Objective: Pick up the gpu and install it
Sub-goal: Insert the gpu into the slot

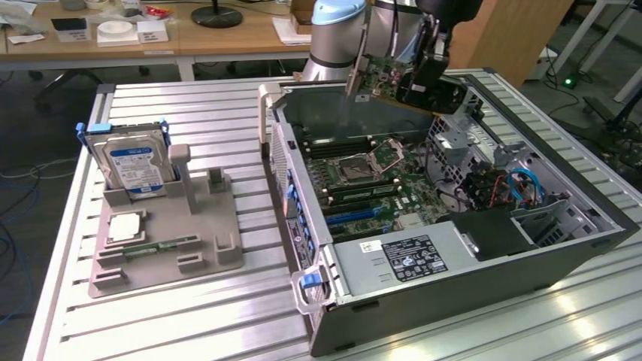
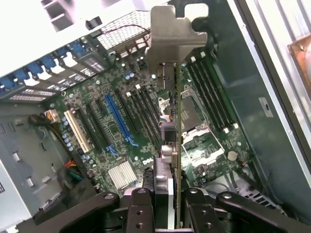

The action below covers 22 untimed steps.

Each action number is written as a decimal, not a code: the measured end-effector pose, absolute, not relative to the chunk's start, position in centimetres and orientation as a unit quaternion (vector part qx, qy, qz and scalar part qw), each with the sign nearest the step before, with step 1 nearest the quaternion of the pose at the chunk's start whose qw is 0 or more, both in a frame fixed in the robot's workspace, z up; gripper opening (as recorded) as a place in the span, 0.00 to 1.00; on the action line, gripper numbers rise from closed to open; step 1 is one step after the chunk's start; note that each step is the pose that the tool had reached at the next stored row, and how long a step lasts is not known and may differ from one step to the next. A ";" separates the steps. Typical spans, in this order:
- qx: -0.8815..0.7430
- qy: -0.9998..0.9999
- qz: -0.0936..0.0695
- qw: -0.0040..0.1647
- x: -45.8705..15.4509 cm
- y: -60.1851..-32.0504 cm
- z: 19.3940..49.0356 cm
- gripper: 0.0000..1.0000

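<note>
End effector [image 2: 167,196] points downward, jaws clamped.

Exterior high, wrist seemingly close; both share motherboard [image 1: 386,184].

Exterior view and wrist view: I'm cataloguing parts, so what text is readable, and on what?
Only "DELL" is readable, on the green motherboard.
Black label on the grey power supply box: too small.
Blue-white label on the silver hard drive: too small.
Other white print on the green motherboard: blurred.
Green gpu card with silver bracket: nothing legible.
</note>
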<state>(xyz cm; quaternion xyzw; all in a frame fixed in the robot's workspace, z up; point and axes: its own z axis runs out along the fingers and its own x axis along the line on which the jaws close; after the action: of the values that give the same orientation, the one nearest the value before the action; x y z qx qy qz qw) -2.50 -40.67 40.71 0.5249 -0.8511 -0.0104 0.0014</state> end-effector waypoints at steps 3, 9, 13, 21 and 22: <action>0.542 -0.840 -0.010 0.002 -2.5 -40.7 40.7 0.28; 0.580 -0.814 -0.010 0.002 -2.5 -40.7 40.7 0.28; 0.605 -0.797 -0.010 0.002 -2.5 -40.7 40.7 0.28; 0.656 -0.755 -0.010 0.003 -2.5 -40.7 40.6 0.28; 0.662 -0.749 -0.010 0.003 -2.5 -40.7 40.6 0.28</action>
<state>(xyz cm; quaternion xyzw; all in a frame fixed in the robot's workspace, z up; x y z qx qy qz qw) -2.50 -40.68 40.61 0.6623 -0.7491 -0.0100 0.0031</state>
